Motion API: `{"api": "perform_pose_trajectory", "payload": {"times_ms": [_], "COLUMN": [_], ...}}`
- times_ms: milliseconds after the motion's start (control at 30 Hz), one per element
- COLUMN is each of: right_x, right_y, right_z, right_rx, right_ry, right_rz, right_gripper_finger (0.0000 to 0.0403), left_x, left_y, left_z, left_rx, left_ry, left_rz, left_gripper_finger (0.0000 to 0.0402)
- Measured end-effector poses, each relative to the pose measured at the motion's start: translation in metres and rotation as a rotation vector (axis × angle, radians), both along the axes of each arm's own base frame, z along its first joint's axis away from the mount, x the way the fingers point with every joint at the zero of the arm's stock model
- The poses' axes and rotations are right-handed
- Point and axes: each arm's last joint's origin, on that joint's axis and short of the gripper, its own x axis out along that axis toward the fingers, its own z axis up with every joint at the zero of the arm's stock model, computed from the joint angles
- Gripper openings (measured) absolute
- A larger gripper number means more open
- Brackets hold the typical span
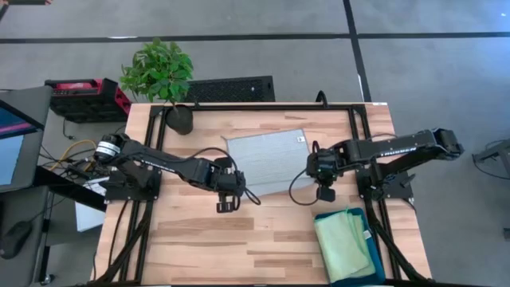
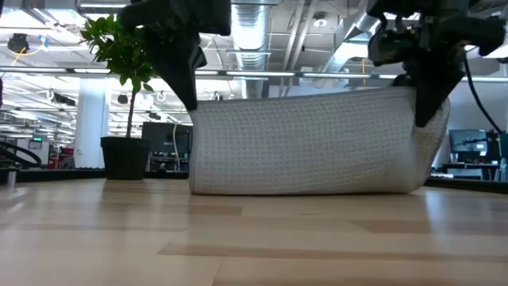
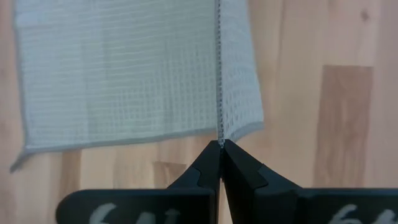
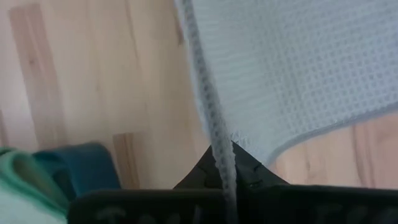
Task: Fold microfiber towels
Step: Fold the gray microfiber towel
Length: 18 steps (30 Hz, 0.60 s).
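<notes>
Now, towel: the pale grey-blue microfiber towel (image 1: 267,162) lies at frame centre on the wooden table (image 1: 199,239), near edge lifted (low view).
Left gripper (image 1: 226,191): fingers pinching one towel corner.
Right gripper (image 1: 324,182): fingers pinching the other corner.
Lower right: light green towel (image 1: 343,243) on teal towel (image 1: 374,267).

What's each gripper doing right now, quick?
Left gripper: closed on the grey towel edge.
Right gripper: closed on the same towel's edge.
</notes>
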Motion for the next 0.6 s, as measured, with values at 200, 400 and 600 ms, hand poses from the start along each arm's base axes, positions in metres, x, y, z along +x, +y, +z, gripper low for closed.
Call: {"api": "perform_pose_trajectory", "payload": {"times_ms": [200,400,600], "right_x": [0.006,0.017,0.026], "right_y": [-0.019,-0.045,-0.072], "right_z": [0.001,-0.012,-0.028], "right_rx": [-0.009,-0.025,-0.080], "right_ry": [-0.059,-0.033,0.000], "right_rz": [-0.063,-0.146,-0.192], "right_gripper_finger": [0.0009,0.0009,0.0009], "left_x": [0.001,-0.002,-0.002], "left_y": [0.021,0.047,0.071], "left_z": [0.006,0.003,0.003], "left_rx": [-0.001,-0.009,-0.019], "left_ry": [-0.031,0.012,0.009], "left_rz": [0.115,0.247,0.336], "left_gripper_finger": [0.0000,0.0000,0.0000]}}
